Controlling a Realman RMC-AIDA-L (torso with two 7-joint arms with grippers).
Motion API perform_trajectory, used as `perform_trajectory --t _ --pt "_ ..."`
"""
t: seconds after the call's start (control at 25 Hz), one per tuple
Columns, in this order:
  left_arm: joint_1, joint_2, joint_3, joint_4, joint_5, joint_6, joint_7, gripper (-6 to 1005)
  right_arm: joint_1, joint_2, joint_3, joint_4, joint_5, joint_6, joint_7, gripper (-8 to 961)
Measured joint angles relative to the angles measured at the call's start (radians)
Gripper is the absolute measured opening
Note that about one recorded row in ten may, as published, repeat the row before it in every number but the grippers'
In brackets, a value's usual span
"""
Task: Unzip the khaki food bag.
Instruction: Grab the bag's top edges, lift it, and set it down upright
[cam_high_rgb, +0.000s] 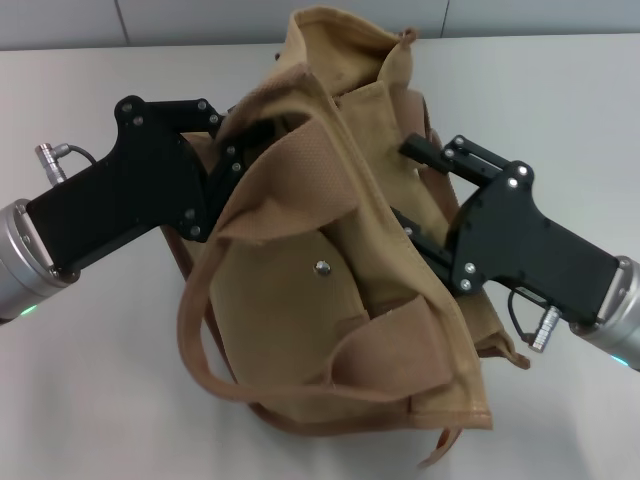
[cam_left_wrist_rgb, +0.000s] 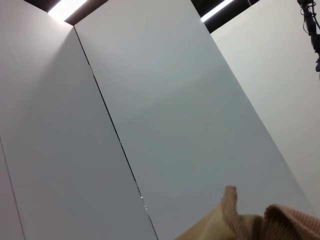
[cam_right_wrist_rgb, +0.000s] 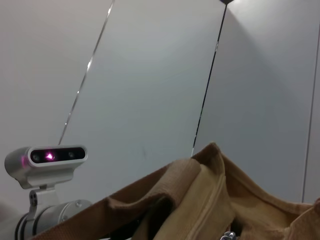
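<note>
The khaki food bag (cam_high_rgb: 330, 300) stands crumpled at the table's middle, with its handles (cam_high_rgb: 200, 340) drooping and a silver snap (cam_high_rgb: 322, 267) on the front. My left gripper (cam_high_rgb: 243, 143) reaches into the bag's upper left edge. Its tips are buried in the fabric, which pulls taut toward it. My right gripper (cam_high_rgb: 405, 185) is against the bag's right side, jaws apart with a fold of cloth between them. The bag's top rim shows in the right wrist view (cam_right_wrist_rgb: 210, 190), with a small silver piece (cam_right_wrist_rgb: 228, 235) at the frame edge. The zipper is hidden in the head view.
The white table (cam_high_rgb: 90, 400) surrounds the bag. The left wrist view shows wall panels (cam_left_wrist_rgb: 165, 115) and a corner of the bag (cam_left_wrist_rgb: 235, 220). The right wrist view shows the left arm's wrist camera (cam_right_wrist_rgb: 47, 162) behind the bag.
</note>
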Motion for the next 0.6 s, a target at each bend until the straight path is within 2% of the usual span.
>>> perform_trajectory --t 0.28,0.6 --pt "-0.016 0.0 0.01 -0.019 -0.002 0.003 0.013 64 0.032 0.0 0.005 0.029 0.0 0.038 -0.001 568" --pt "-0.024 0.0 0.018 -0.023 -0.002 0.005 0.013 64 0.04 0.0 0.015 0.057 0.009 0.053 0.003 463"
